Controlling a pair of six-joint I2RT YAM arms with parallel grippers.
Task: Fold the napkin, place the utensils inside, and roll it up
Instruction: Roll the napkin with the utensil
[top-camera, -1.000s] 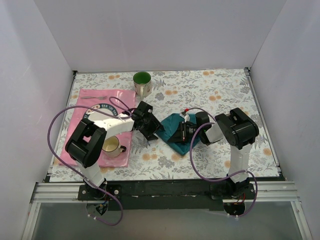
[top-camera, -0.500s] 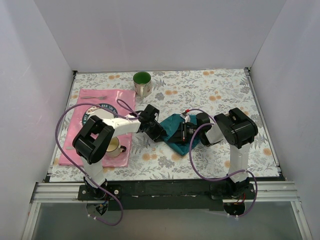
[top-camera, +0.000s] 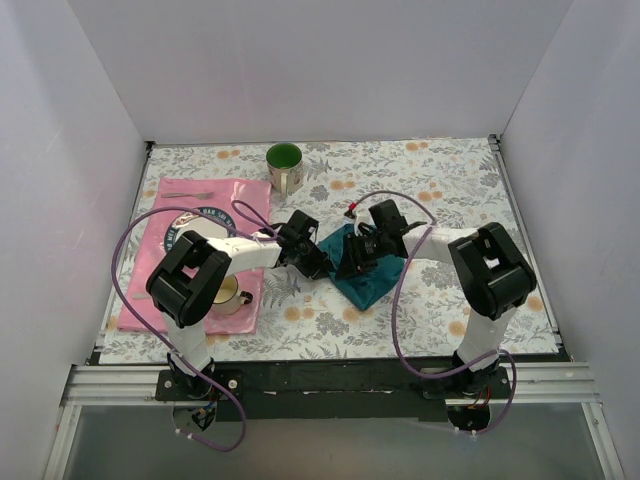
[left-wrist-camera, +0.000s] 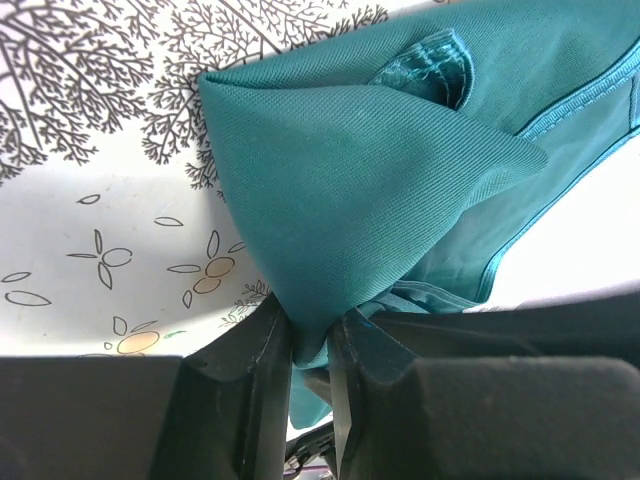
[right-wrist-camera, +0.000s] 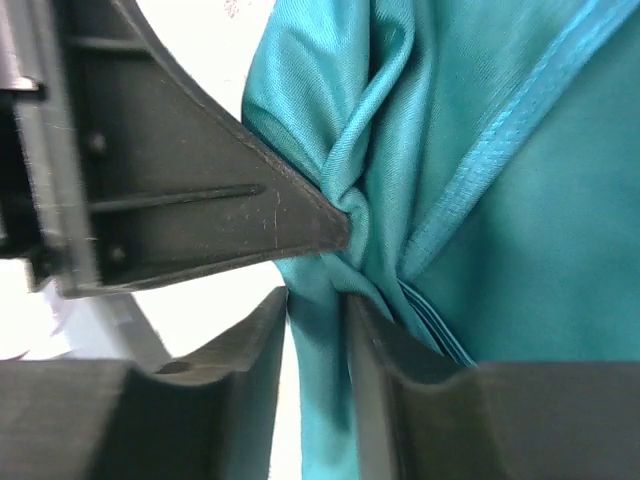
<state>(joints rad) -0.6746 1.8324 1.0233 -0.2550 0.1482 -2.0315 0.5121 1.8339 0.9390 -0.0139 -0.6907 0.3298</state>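
Both arms meet mid-desk (top-camera: 440, 190) over the teal napkin (top-camera: 370, 285), my left jaws clamped tight on a peaked corner, my right jaws parted around the bunched hem beside it, I reckon to draw the cloth taut for folding.

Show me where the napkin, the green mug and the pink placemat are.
napkin (top-camera: 368, 285): top external view, on the bare near part of the cloth.
green mug (top-camera: 284, 156): top external view, on its green inside.
pink placemat (top-camera: 240, 190): top external view, on a bare part near its far edge.
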